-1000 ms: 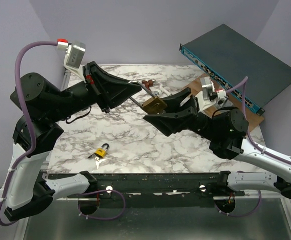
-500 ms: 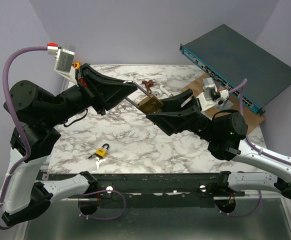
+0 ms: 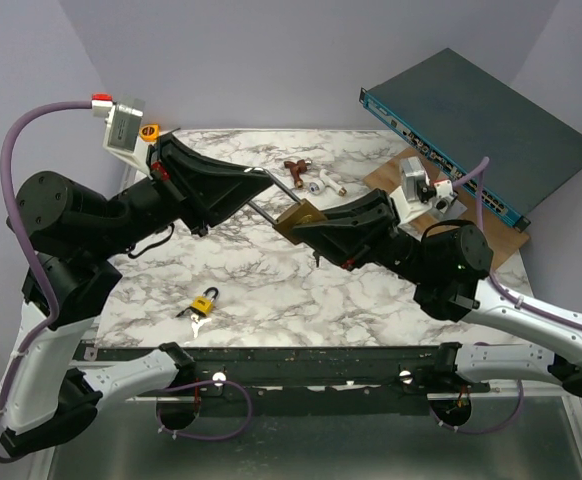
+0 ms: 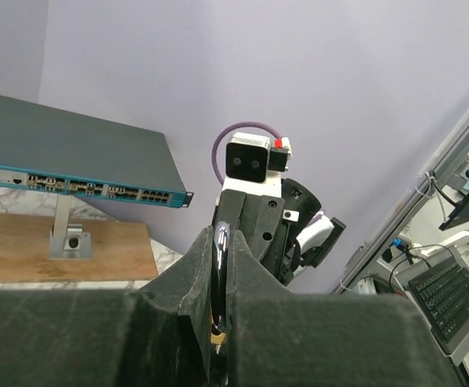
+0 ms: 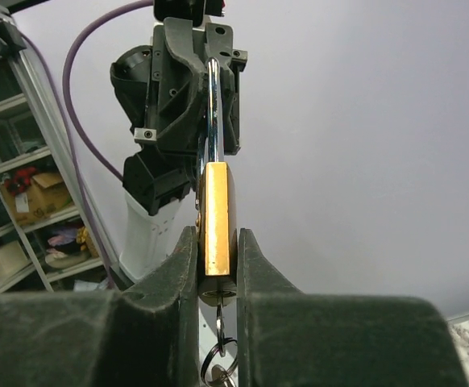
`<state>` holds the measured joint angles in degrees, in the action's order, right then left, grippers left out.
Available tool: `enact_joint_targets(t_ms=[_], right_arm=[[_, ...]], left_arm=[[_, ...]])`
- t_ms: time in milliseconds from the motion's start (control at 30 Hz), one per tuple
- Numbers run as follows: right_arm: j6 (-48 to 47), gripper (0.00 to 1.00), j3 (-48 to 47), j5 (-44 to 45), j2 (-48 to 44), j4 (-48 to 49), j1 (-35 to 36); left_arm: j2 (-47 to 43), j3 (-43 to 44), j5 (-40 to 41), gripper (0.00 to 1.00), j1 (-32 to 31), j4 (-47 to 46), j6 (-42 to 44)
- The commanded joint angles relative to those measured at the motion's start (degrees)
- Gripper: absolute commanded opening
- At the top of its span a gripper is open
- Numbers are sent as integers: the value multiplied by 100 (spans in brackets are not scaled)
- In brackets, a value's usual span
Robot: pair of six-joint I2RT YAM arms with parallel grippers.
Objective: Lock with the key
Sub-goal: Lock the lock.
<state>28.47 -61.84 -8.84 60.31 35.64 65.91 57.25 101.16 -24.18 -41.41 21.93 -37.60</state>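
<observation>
Key [image 5: 217, 324] hangs on its ring from the keyhole at the bottom of the brass padlock [image 5: 217, 216], which is held in the air above the surface [image 3: 271, 280] between the two arms. The left gripper [image 3: 268, 180] has its jaws pinching the shackle [image 4: 221, 258]; the right gripper [image 3: 306, 228] has its jaws pressed onto the flat sides of the padlock's body. The lock looks steadied and the key seated. Turning the key appears left to do, and neither gripper is free for it. Whether the shackle is latched cannot be told.
</observation>
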Motion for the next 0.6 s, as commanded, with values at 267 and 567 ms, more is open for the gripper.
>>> enact_joint_targets(t_ms=[267, 567], right_arm=[[-289, 1, -135, -401, -1074, -2378, 11], [-383, 1, -510, -1366, -1279, -4392, 10]], left_arm=[[-601, -734, -623, 46, -9, 1013, 1206], [-716, -1396, -1639, 47, -8, 1526, 1581]])
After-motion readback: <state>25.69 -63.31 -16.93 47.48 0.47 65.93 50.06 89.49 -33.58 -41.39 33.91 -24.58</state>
